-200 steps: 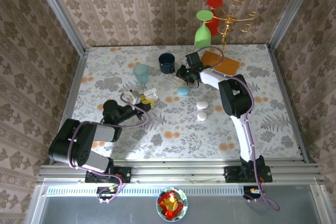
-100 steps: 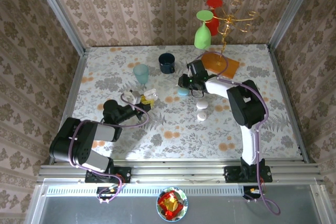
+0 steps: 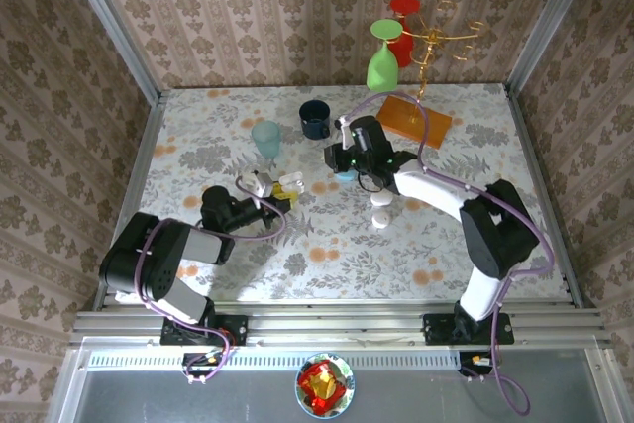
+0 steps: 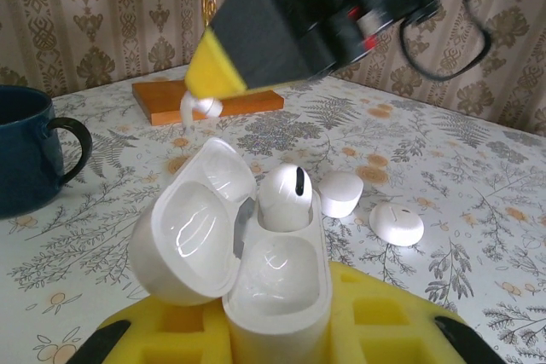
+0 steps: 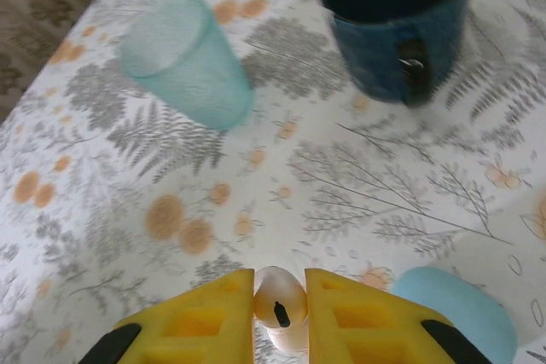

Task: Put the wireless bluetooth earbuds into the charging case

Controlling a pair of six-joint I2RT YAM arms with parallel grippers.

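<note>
Left fingers (image 4: pixel 388 330) clamp charging case (image 4: pixel 277 283) from both sides, lid flipped open toward left. Seated earbud (image 4: pixel 284 196) stands upright in one socket of case. Right fingers (image 5: pixel 213 313) pinch second earbud (image 5: pixel 278 297) between yellow pads, above middle of bench (image 5: pixel 358 185), near case but apart from it. Teal cup (image 5: pixel 188 61) and navy mug (image 5: pixel 397 19) stand toward far edge. Two white pebble-shaped pieces (image 4: pixel 339 192) lie near bench centre. Blue pebble (image 5: pixel 456 304) lies just beside right fingers.

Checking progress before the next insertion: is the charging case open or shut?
Open: the charging case has its lid hinged back, one earbud seated, the nearer slot empty.
</note>
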